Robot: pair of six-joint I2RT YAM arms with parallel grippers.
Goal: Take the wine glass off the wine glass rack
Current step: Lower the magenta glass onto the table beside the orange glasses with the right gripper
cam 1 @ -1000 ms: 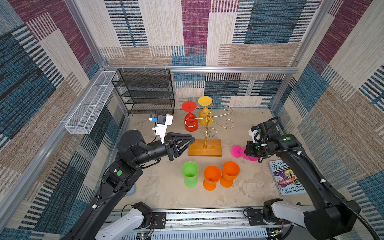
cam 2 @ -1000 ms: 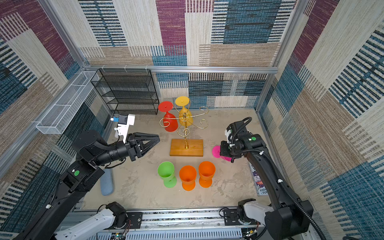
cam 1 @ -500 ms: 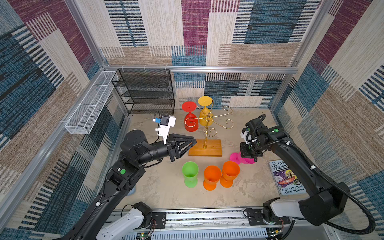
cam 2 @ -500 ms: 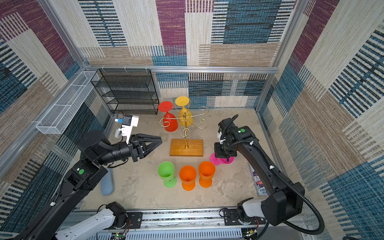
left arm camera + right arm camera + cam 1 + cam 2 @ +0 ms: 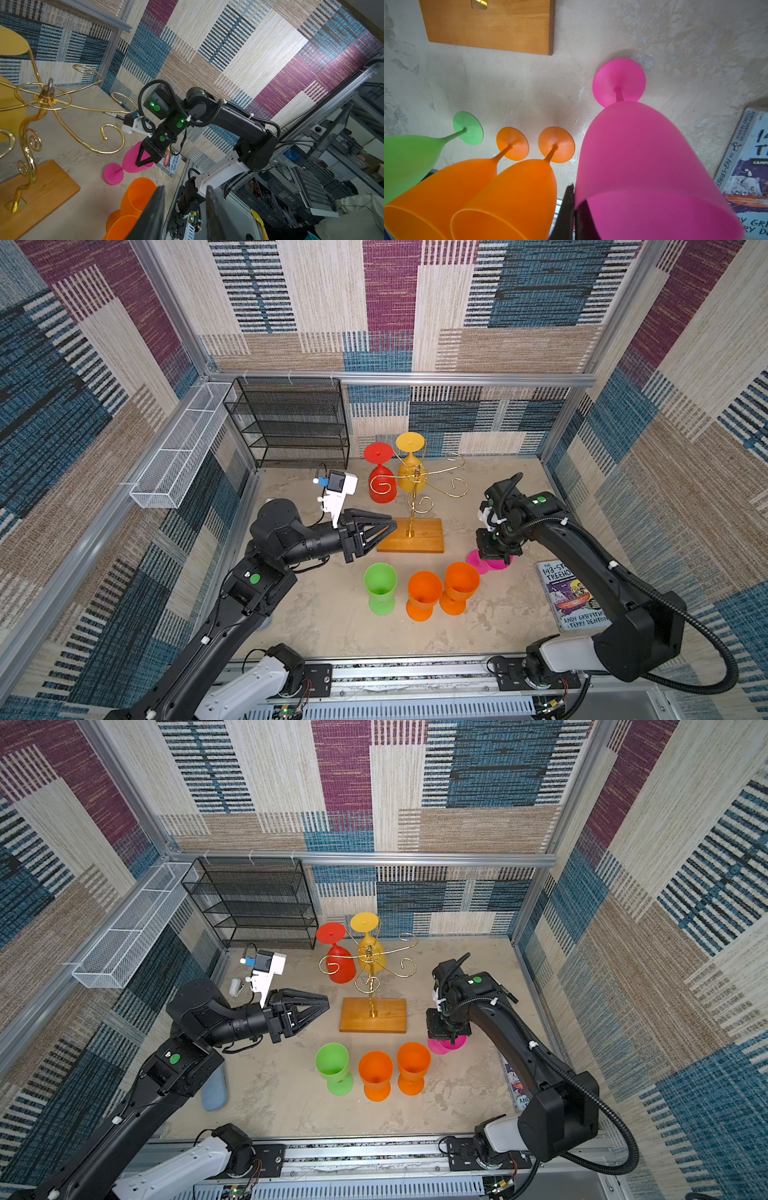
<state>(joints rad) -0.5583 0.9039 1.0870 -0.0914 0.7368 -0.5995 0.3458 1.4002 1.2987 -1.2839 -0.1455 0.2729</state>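
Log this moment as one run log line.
right gripper: shut on pink wine glass | left gripper: open, empty | wine glass rack: red glass, yellow glass hanging

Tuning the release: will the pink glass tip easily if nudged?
Probably tippy: pink glass has a wide bowl on a thin stem and small foot. Looks like frosted plastic, so likely light and not brittle. The right gripper pinches only the rim wall, so it could pivot.

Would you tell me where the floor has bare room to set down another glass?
Free: the strip between the orange glasses and the front rail; the back corner right of the wine glass rack. Crowded: around the pink glass, beside the orange glasses.
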